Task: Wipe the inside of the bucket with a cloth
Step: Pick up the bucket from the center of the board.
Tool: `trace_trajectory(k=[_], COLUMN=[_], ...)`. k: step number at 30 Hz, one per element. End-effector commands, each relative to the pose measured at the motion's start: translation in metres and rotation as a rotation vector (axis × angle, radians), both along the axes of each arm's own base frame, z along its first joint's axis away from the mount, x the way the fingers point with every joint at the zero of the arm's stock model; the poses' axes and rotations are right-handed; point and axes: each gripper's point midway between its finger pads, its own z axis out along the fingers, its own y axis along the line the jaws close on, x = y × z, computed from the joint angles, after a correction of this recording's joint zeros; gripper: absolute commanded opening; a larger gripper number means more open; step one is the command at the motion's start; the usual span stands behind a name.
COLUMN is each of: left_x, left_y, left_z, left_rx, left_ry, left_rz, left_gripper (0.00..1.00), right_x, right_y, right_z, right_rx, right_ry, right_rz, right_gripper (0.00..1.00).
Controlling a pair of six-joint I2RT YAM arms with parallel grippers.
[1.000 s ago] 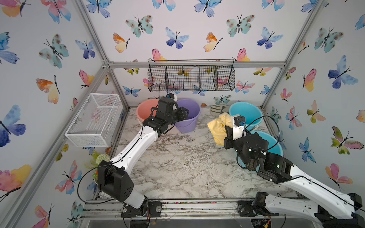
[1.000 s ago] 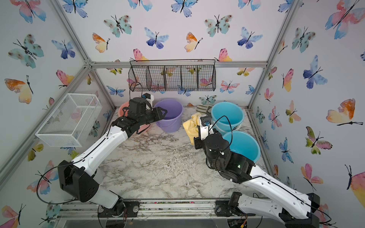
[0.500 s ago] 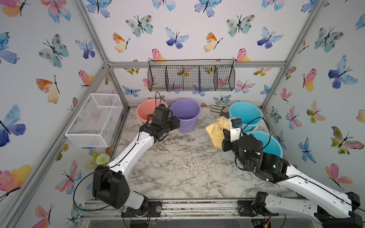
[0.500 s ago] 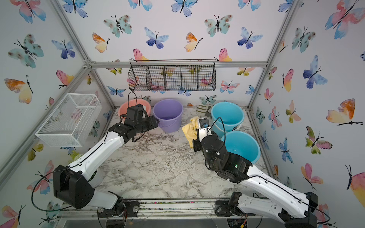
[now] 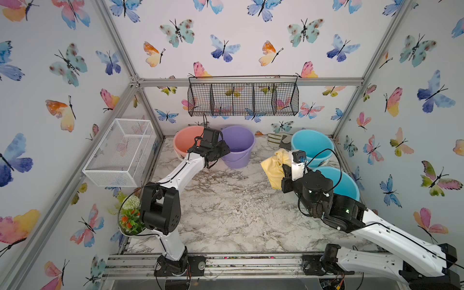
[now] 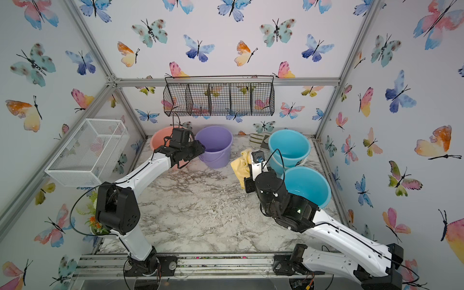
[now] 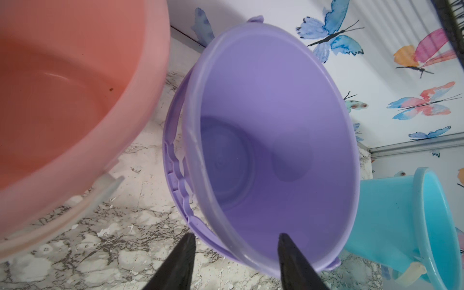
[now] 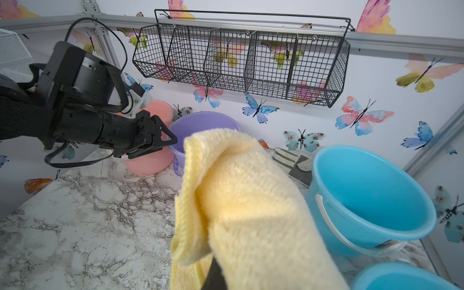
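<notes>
A purple bucket (image 5: 238, 143) (image 6: 214, 143) stands upright at the back of the marble table (image 5: 233, 213), its inside (image 7: 263, 125) bare. My left gripper (image 5: 222, 150) (image 7: 236, 236) hangs open at its near rim. In the left wrist view the rim and folded handle lie between the two fingertips, which do not close on them. The cloth (image 5: 272, 168) (image 6: 241, 164) (image 8: 251, 200), pale yellow terry, hangs off the table to the right of that bucket. My right gripper (image 5: 286, 167) is shut on it. Only part of one dark finger (image 8: 215, 275) shows under the folds.
A pink bucket (image 5: 187, 140) stands just left of the purple one. Two blue buckets (image 5: 312, 145) (image 5: 344, 183) stand at the right, with a grey glove (image 5: 278, 138) behind. A black wire basket (image 5: 242, 99) hangs on the back wall. A white mesh basket (image 5: 120, 150) and a potted plant (image 5: 130, 218) sit at the left.
The left gripper drew back from over the purple bucket's rim, then edged toward it again, with its jaws wider than before. The right arm held the cloth almost still.
</notes>
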Motion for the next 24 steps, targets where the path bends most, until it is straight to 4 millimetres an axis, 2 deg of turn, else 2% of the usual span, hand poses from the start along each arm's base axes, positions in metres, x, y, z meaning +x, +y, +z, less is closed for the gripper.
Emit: trace_trajectory(k=[1, 5, 12, 15, 19, 24], left_x=[0.011, 0.014, 0.019, 0.021, 0.021, 0.014], left_y=[-0.002, -0.003, -0.004, -0.006, -0.009, -0.011], left_z=[0.001, -0.009, -0.025, -0.032, -0.028, -0.008], left_rx=[-0.019, -0.013, -0.009, -0.011, -0.021, -0.038], left_ry=[0.002, 0.030, 0.060, 0.075, 0.065, 0.042], left_rz=[-0.019, -0.032, -0.044, -0.051, -0.064, -0.093], left_gripper=[0.49, 0.39, 0.38, 0.33, 0.20, 0.11], right_x=[0.001, 0.001, 0.002, 0.002, 0.001, 0.002], right_y=[0.003, 0.006, 0.007, 0.007, 0.005, 0.005], right_z=[0.006, 0.006, 0.009, 0.009, 0.010, 0.012], right_rx=[0.029, 0.023, 0.025, 0.024, 0.021, -0.003], right_ry=[-0.001, 0.000, -0.004, -0.006, -0.009, -0.014], right_rz=[0.010, 0.018, 0.018, 0.017, 0.016, 0.012], right_gripper=[0.02, 0.02, 0.02, 0.02, 0.02, 0.02])
